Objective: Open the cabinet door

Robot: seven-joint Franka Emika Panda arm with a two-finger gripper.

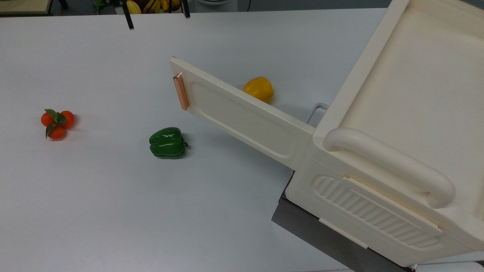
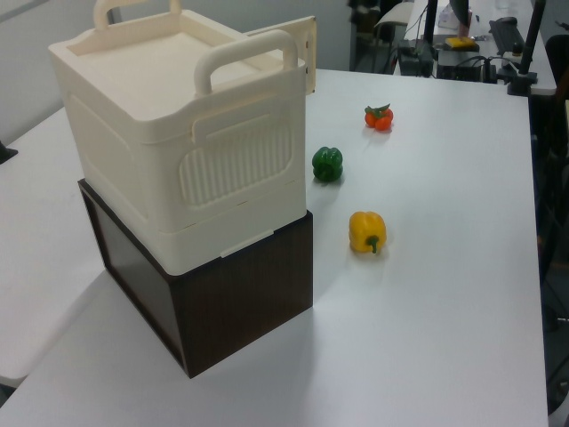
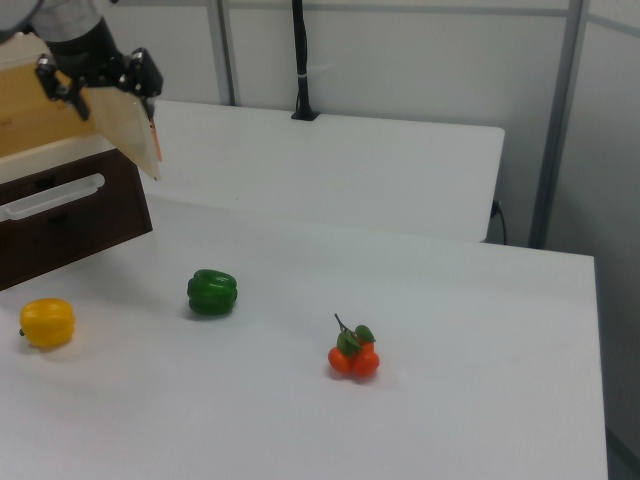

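The cabinet door (image 1: 242,117) is a flat cream panel standing swung out from the cream cabinet (image 1: 412,94) toward the top view's left. Its copper handle strip (image 1: 180,91) is at the free edge. My gripper (image 1: 159,19) is at the top view's upper edge, apart from the door, with its two black fingertips (image 1: 130,23) spread wide and nothing between them. In the right view the gripper (image 3: 100,88) hovers open just above the top edge of the door (image 3: 130,125). The left view shows the door (image 2: 300,40) sticking out behind the cabinet (image 2: 178,133).
A green pepper (image 1: 167,142), a yellow pepper (image 1: 259,88) and a tomato cluster (image 1: 57,120) lie on the white table (image 1: 94,211). The cabinet rests on a dark brown base (image 2: 222,302). A white drawer handle (image 3: 50,197) shows on the base's front.
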